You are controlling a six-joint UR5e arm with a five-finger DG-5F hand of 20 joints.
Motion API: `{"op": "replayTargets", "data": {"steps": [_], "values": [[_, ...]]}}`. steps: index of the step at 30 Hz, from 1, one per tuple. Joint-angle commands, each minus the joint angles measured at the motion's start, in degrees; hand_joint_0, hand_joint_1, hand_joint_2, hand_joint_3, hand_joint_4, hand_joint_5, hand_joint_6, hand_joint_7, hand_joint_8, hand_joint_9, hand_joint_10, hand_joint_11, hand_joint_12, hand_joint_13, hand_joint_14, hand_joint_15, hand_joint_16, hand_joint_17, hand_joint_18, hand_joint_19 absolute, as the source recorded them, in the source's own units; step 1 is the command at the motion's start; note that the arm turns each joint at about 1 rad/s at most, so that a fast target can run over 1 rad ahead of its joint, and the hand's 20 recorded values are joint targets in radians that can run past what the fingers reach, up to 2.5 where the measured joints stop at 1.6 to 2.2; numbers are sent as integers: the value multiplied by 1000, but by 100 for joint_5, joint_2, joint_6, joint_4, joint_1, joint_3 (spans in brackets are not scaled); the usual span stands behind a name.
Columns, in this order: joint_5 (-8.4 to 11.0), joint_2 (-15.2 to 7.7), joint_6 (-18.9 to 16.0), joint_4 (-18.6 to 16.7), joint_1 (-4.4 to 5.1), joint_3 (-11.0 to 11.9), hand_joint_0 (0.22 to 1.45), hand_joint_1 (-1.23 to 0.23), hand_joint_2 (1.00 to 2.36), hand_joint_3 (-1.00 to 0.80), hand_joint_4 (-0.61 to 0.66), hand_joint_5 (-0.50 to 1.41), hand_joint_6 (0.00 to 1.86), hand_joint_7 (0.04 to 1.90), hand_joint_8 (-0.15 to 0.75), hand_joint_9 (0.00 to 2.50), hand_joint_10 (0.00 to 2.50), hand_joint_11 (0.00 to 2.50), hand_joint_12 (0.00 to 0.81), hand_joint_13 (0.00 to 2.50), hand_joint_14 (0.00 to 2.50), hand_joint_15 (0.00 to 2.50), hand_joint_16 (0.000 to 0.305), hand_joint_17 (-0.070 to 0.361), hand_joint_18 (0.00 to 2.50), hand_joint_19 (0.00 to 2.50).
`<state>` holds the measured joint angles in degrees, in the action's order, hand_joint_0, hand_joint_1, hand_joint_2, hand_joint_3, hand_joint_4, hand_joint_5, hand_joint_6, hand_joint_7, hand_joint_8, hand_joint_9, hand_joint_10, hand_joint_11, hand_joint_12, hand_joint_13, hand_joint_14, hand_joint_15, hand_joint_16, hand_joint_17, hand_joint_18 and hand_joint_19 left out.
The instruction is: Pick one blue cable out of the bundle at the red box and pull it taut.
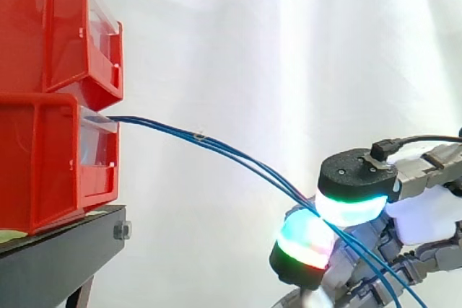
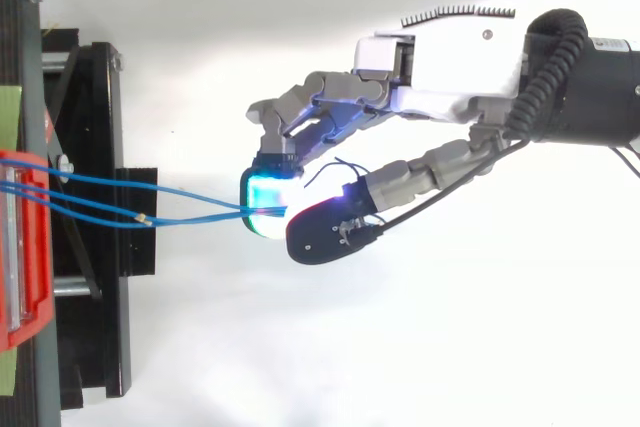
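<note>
Two red bins [image 1: 50,34] at the far left, stacked?

Yes, one on top of the other on a black stand [image 1: 58,257], with a white curtain [image 1: 289,48] behind everything.

Where do the cables start?

At the front of the lower bin [image 1: 43,171]. In the side view the blue cables [image 1: 238,158] leave its clear front lip together and slope down toward the right in a shallow curve. From above they run nearly straight across the stand and away from the bin.

Anything on them along the way?

A small clear tie [image 1: 200,135] sits on the strands not far from the bin. Past it they fan apart slightly.

And then the hand?

The hand [image 2: 440,87] comes in from the right, well clear of the bins. Two of its pads [image 1: 352,200] are pressed toward each other with the cables between them: one glows white, cyan and green just above the strands, the other shows cyan, red and green just below.

So it is clamped on one cable?

Closed on the cables, certainly. Several strands pass through the pinch, and I cannot tell how many are truly held. In the side view they carry on beyond the pads, down toward the lower right edge. The other fingers stay bent behind, off the cables.
</note>
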<state>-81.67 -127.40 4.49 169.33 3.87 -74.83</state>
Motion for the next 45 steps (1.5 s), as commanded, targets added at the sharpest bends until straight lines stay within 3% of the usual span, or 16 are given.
{"op": "replayTargets", "data": {"steps": [1,6,19,22,29,33,38,45], "values": [[-7,4,-54,39,-1,-5,643,-839,1024,-93,-1,-181,877,910,365,847,12,716,347,319,1,46,51,116,402,177],[-7,4,-54,39,-1,3,644,-839,1024,-96,-5,-181,877,909,368,936,11,989,348,341,1,66,52,116,420,181],[2,4,-124,39,-1,74,658,-845,1023,-121,22,-188,881,898,363,948,11,1092,351,362,3,79,51,116,434,186],[2,4,-177,82,-9,153,669,-866,1020,-211,103,-196,878,855,369,923,8,1073,353,354,1,76,52,116,437,182],[2,4,-256,144,-18,170,632,-854,1006,-427,143,-190,871,878,376,914,9,1049,353,350,4,85,52,116,434,209],[2,-4,-256,144,-9,170,603,-809,1003,-462,160,-187,867,883,380,900,12,1029,353,348,4,96,52,117,432,228],[2,-4,-256,144,-18,170,604,-797,1006,-434,171,-181,864,903,383,902,9,1012,354,351,3,98,52,117,433,229],[2,-4,-256,144,-18,170,626,-808,1021,-184,95,-166,901,1012,385,958,9,1064,352,404,4,113,51,115,488,233]]}}
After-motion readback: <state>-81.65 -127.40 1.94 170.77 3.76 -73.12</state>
